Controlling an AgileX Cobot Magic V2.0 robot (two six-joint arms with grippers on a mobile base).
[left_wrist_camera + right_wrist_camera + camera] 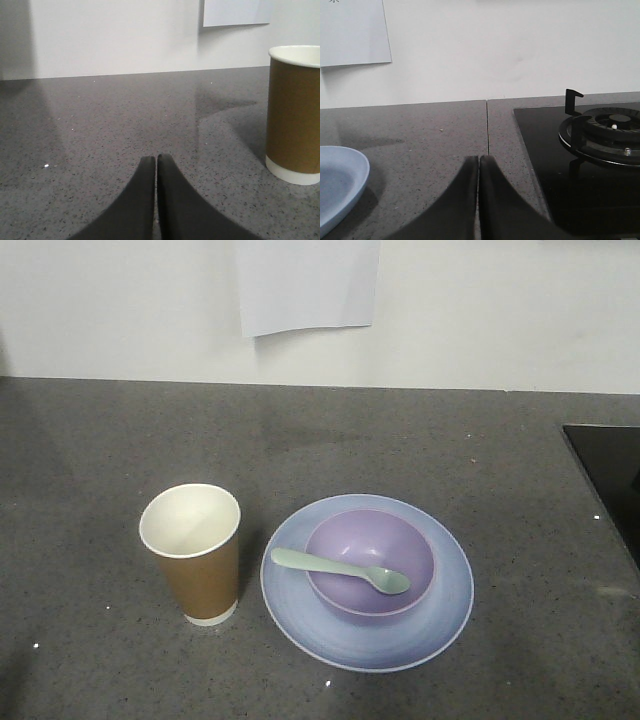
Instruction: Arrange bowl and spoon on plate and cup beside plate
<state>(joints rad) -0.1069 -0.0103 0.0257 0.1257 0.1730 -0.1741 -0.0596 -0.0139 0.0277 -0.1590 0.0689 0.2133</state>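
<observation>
In the front view a lavender bowl (370, 562) sits on the pale blue plate (450, 615), with a mint-green spoon (340, 570) lying across the bowl's rim, head inside. Just left of the plate stands an upright brown paper cup (195, 560), a small gap between them. No gripper shows in the front view. My left gripper (156, 159) is shut and holds nothing, low over the counter with the cup (294, 115) to its right. My right gripper (479, 159) is shut with nothing in it; the plate's edge (345, 180) lies to its left.
A grey speckled countertop (120, 440) runs back to a white wall with a sheet of paper (305, 285) on it. A black glass hob (540, 150) with a gas burner grate (605, 132) lies at the right.
</observation>
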